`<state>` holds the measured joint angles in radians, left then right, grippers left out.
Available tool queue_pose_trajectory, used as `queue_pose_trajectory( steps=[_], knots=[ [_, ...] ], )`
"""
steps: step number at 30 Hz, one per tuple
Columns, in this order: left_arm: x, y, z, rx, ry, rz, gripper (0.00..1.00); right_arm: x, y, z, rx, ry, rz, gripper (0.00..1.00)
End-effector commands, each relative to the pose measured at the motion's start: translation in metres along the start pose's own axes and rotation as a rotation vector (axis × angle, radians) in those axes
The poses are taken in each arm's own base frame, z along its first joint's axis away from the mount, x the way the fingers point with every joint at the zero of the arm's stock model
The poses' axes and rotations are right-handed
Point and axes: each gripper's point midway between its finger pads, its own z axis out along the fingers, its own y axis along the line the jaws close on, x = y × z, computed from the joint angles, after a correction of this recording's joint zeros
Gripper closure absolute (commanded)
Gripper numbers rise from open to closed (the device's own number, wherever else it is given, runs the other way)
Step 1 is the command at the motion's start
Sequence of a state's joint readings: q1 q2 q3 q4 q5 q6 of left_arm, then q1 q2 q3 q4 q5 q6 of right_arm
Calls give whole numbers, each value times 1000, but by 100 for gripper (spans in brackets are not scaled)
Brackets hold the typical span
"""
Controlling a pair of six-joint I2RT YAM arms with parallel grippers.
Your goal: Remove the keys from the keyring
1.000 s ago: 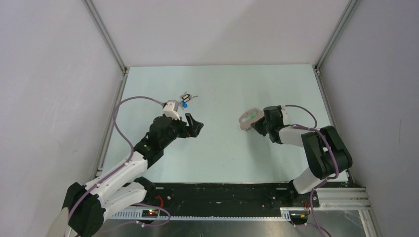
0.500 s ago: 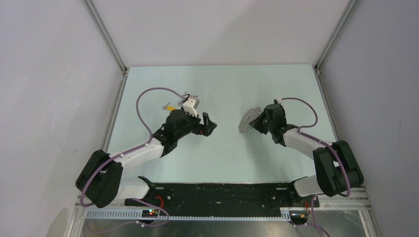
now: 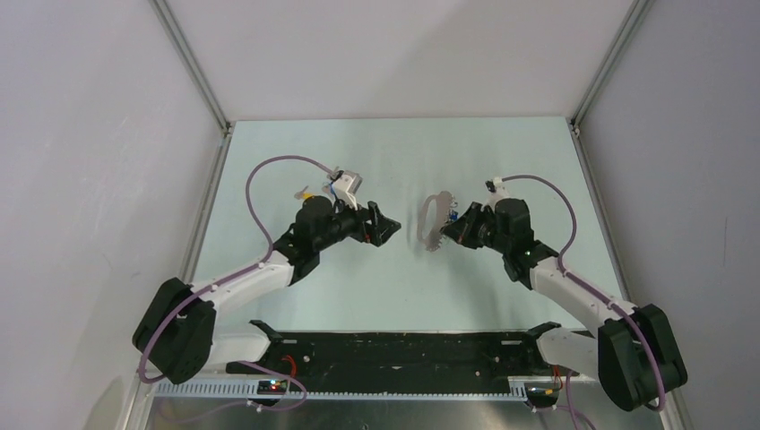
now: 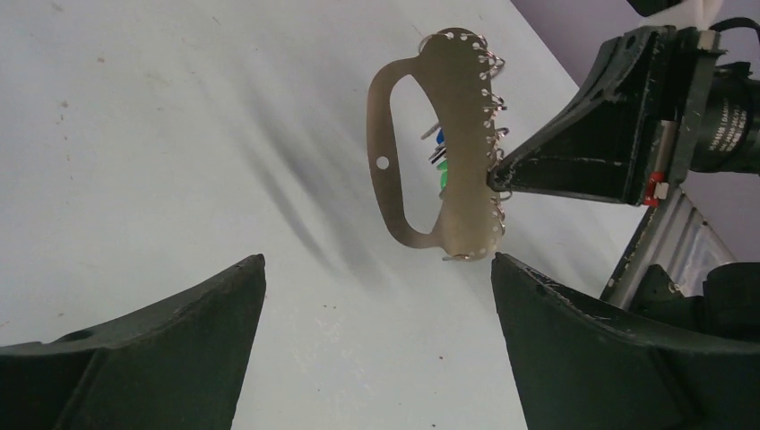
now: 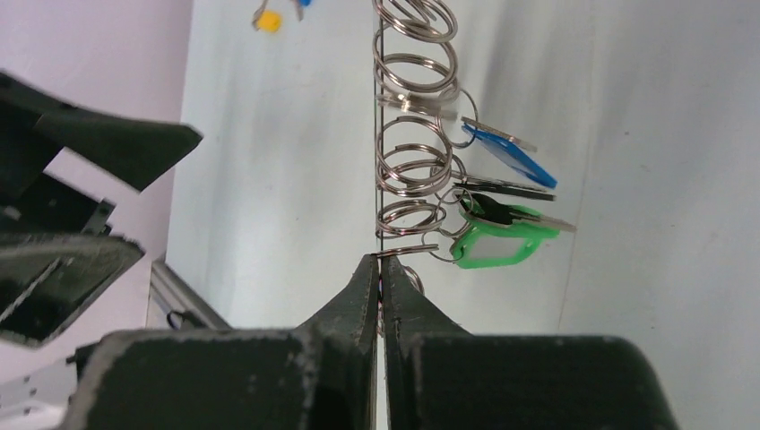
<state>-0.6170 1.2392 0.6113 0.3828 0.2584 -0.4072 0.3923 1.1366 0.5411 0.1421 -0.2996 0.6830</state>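
With the right hand (image 5: 380, 264) clenched on the thin pale grey oval metal keyring (image 4: 466, 134) — upright above the table (image 3: 358, 296), facing the released left hand (image 4: 376, 262) — approach squarely, pinching the keyring's free handle edge, avoiding neighbouring steel split rings (image 5: 414, 67).

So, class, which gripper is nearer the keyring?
Right. The right gripper is clamped on the keyring at its edge; the left gripper stands open, apart from it across a gap.
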Motion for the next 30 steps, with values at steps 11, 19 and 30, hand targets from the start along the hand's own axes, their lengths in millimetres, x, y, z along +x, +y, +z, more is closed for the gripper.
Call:
queue_pose_trajectory(
  steps=[11, 19, 30],
  knots=[
    [-37, -51, 11, 197, -33, -140, 5, 1, 81, -48, -402, -26, -152, 100],
    [-32, -69, 27, 262, 25, -152, 23, 3, 95, -58, -458, -21, -145, 100],
    [-32, -79, 34, 305, 50, -149, 90, 7, 103, -62, -486, -6, -147, 100]
  ],
)
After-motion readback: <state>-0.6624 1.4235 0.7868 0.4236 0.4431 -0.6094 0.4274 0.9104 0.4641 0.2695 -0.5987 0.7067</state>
